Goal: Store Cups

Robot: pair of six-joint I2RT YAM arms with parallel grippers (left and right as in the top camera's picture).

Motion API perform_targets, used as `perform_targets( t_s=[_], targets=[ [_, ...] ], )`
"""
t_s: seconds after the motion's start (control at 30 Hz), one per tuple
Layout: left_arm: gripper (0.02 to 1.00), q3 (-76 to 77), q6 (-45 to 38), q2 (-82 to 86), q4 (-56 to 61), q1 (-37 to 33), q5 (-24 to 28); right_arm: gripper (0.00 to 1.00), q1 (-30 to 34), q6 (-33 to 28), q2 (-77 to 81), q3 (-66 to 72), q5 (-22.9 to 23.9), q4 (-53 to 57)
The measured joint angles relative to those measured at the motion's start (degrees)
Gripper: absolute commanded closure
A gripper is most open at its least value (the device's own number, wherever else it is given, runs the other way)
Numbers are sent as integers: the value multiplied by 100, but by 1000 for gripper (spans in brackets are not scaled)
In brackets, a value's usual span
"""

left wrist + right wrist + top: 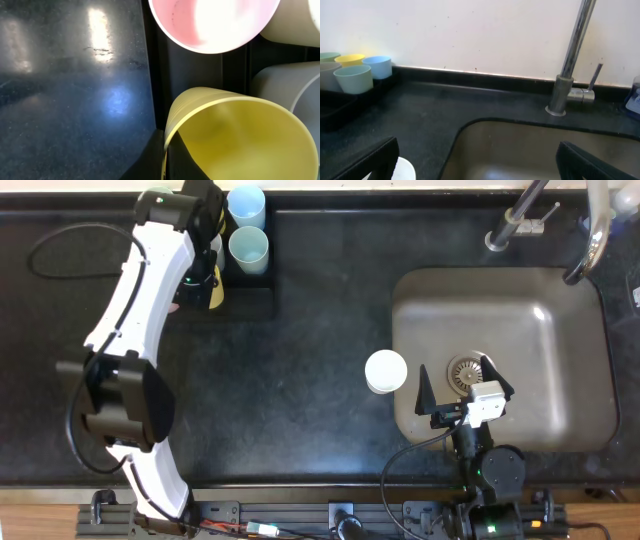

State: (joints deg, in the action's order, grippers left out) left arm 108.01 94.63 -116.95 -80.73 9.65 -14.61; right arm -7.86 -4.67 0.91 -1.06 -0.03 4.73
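Observation:
A black tray point(250, 298) at the back left holds two pale blue cups point(246, 205) point(248, 248). My left gripper point(200, 277) is at the tray's front edge, shut on the rim of a tilted yellow cup point(245, 140), one finger outside the wall and one inside. A pink cup point(212, 22) stands just left of it in the tray, with pale cups point(295, 85) beside it. A white cup point(385, 371) stands on the counter at the sink's left edge. My right gripper point(460, 382) hangs open over the sink point(560, 330), near the white cup point(402, 171).
The faucet point(568, 75) rises behind the sink at the back right. The dark counter point(320, 310) stretches between tray and sink. The tray's cups point(353, 77) show far off in the right wrist view.

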Motion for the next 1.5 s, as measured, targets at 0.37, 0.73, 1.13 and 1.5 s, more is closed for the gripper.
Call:
perform_targets(
  t_s=[0.37, 0.73, 1.13, 1.5],
  targets=[
    [980, 0, 0, -192, 63, 0, -52, 5, 0, 2, 0, 0, 0, 2],
    [982, 0, -2, -201, 63, -50, -66, 3, 0, 0, 0, 0, -2, 4],
    [982, 0, -2, -348, -90, -70, -57, 3, 0, -4, 0, 0, 2, -2],
    [849, 0, 9, -498, -90, -70, -42, 5, 0, -2, 0, 0, -2, -2]
  ],
)
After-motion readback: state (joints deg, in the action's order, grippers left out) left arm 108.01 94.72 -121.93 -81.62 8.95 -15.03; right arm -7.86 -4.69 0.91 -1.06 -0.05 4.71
